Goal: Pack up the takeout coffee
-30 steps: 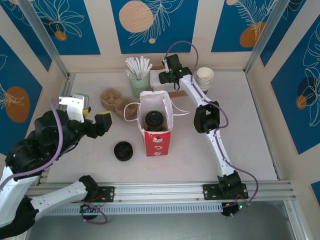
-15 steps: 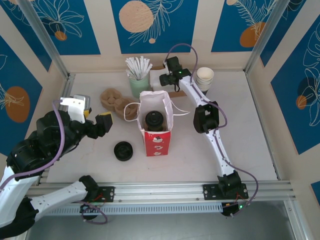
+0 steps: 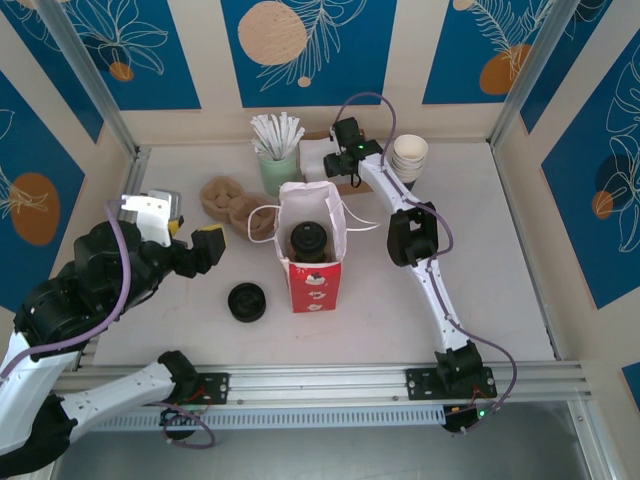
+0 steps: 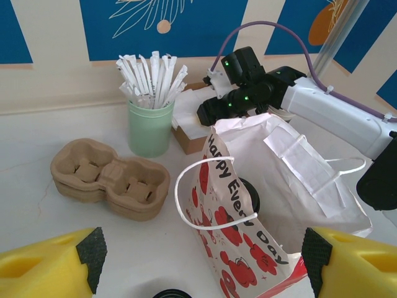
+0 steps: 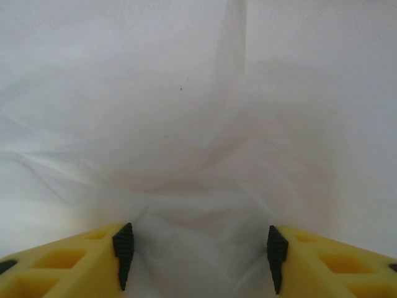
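Top external shows us the small, black-lidded paper takeout coffee [image 3: 307,240] inside the red-and-white paper bag [image 3: 312,285]. Our left gripper [image 4: 205,257] at the bag's nine o'clock and right gripper [image 5: 198,248] at one o'clock both gape. We judge the cup light, crushable: grip below its lid.

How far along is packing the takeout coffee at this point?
Done: the takeout coffee stands inside the red-and-white paper bag, black lid up. In hand: the right gripper has its fingers either side of the white napkins at the back; whether it grips them I cannot tell. The left gripper is open and empty beside the bag. Left, probably: bringing a napkin to the bag.
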Available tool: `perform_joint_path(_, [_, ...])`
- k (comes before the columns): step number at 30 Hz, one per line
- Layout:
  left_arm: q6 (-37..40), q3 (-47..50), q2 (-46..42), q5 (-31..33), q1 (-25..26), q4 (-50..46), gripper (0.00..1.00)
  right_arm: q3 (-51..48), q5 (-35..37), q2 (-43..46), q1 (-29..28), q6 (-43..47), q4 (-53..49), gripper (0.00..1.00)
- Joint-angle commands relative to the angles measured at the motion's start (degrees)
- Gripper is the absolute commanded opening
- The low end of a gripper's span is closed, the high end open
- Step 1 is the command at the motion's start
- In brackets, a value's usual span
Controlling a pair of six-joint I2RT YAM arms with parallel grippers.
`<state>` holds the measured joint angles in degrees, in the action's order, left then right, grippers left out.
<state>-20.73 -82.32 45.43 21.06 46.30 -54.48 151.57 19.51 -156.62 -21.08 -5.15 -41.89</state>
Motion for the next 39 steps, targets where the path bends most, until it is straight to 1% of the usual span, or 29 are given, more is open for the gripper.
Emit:
perform_joint_path(1, [-0.9,0.4,-0.4,-0.3,0.4,0.1,0.83,-0.3,-0.7,-0.5,0.4,-0.6,-1.1,0.55])
perform_joint_path(5, [-1.2,0.5,-0.4,-0.6,0.3,0.2,0.83,-0.1,-1.5,-0.2,0.4,-0.8,-1.2,0.46])
perform_joint_path(9, [-1.2,0.5,-0.4,-0.8,0.3,0.2,0.83,0.4,-2.2,-0.1,0.4,-0.7,-1.1,0.31])
perform_joint_path(14, [-1.3,0.4,-0.6,-0.8,0.3,0.0,0.83,0.8,-2.7,0.1,0.4,-0.8,-1.1,0.23])
perform_joint_path(16, [-1.4,0.4,-0.6,-0.8,0.3,0.0,0.83,1.0,-3.0,0.3,0.4,-0.8,-1.0,0.18])
perform_joint_path(22, [-1.4,0.6,-0.4,-0.8,0.3,0.2,0.84,0.9,-3.5,2.2,0.4,-0.8,-0.9,0.13])
perform_joint_path(39, [-1.4,0.6,-0.3,-0.8,0.3,0.3,0.83,0.9,-3.4,11.8,-0.3,0.5,-0.7,0.05])
